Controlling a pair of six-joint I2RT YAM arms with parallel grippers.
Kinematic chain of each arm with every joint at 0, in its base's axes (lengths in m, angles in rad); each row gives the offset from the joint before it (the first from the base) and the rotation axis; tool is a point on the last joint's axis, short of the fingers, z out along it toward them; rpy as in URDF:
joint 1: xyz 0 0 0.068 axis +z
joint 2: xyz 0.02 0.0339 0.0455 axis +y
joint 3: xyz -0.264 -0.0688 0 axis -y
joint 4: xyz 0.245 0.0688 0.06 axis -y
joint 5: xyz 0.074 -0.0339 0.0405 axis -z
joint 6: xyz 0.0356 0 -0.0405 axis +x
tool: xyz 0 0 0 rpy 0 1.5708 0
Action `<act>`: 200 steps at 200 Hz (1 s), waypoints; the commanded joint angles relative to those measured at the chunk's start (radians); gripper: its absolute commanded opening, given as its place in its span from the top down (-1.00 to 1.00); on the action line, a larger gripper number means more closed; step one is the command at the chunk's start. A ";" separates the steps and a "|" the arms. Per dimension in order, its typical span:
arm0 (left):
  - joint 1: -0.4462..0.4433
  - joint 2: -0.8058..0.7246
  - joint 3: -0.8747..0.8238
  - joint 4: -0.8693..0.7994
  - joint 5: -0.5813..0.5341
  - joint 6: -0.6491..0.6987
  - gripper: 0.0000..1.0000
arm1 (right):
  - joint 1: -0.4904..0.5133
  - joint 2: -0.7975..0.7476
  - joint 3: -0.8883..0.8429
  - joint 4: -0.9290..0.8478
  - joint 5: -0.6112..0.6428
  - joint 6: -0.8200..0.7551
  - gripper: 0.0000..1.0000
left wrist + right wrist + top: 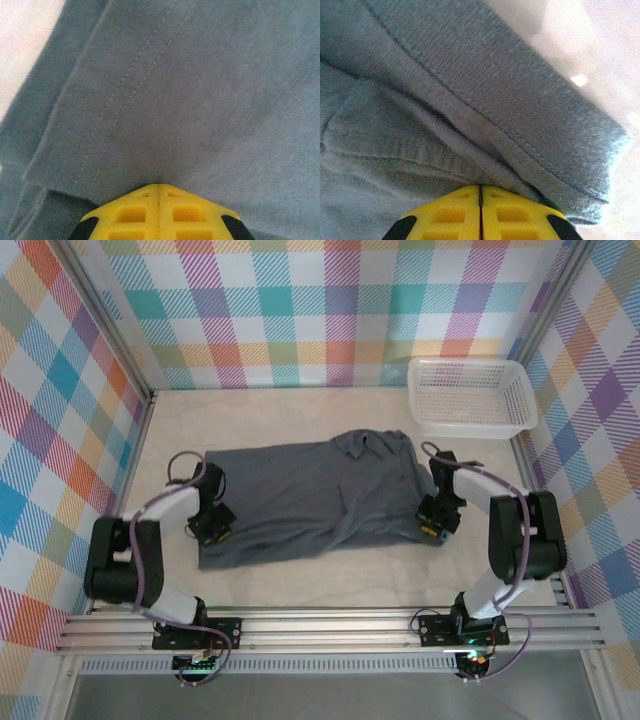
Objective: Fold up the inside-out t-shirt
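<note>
The inside-out t-shirt [310,500], dark slate-grey, lies spread across the middle of the table, with its collar end bunched toward the far right. My left gripper [213,525] sits at the shirt's left edge. In the left wrist view its yellow fingers [135,215] are pressed together, shut [159,186] on the flat cloth [200,100] beside a stitched hem. My right gripper [433,521] is at the shirt's right edge. In the right wrist view it is shut [481,187] on folded, hemmed layers of the cloth [470,75].
A white mesh basket [470,396] stands at the far right corner. Bare cream tabletop [300,410] surrounds the shirt. Checked walls [60,390] close in the left, back and right. An aluminium rail [330,625] runs along the near edge by the arm bases.
</note>
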 commanded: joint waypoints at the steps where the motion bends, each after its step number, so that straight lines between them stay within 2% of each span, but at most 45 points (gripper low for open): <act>1: 0.001 -0.175 -0.086 -0.131 0.020 -0.078 1.00 | -0.002 -0.113 -0.119 -0.105 -0.008 0.026 0.81; 15: -0.005 -0.277 -0.097 -0.147 0.032 -0.080 1.00 | -0.002 -0.186 -0.099 -0.124 -0.033 0.010 0.76; 30: -0.008 -0.330 -0.045 -0.145 0.016 -0.050 1.00 | 0.012 -0.223 0.012 -0.153 -0.070 -0.010 0.64; 56: -0.019 -0.312 0.108 -0.086 -0.023 0.035 0.26 | 0.105 -0.168 0.267 -0.077 -0.064 -0.019 0.30; 67: -0.036 -0.282 0.159 -0.042 -0.008 0.069 0.04 | 0.163 -0.091 0.365 -0.010 -0.054 -0.052 0.08; 76: -0.054 -0.257 0.194 -0.022 0.009 0.099 -0.08 | 0.199 -0.010 0.450 0.019 -0.049 -0.088 -0.01; 105: -0.093 -0.217 0.264 0.001 0.097 0.176 -0.15 | 0.234 0.241 0.652 0.042 -0.007 -0.134 -0.12; 145: -0.106 -0.256 0.206 0.039 0.138 0.183 -0.21 | 0.243 0.441 0.758 0.081 -0.109 -0.116 -0.16; 155: -0.107 -0.258 0.193 0.035 0.132 0.182 -0.21 | 0.244 0.471 0.766 0.089 -0.105 -0.111 -0.13; 161: -0.107 -0.261 0.188 0.034 0.130 0.180 -0.21 | 0.244 0.488 0.775 0.089 -0.100 -0.115 -0.05; 169: -0.107 -0.267 0.179 0.033 0.126 0.180 -0.22 | 0.244 0.502 0.791 0.087 -0.097 -0.120 0.16; 180: -0.107 -0.278 0.171 0.031 0.126 0.177 -0.22 | 0.244 0.502 0.811 0.082 -0.085 -0.122 0.57; 200: -0.107 -0.298 0.169 0.019 0.119 0.177 -0.23 | 0.243 0.479 0.842 0.091 -0.069 -0.123 1.00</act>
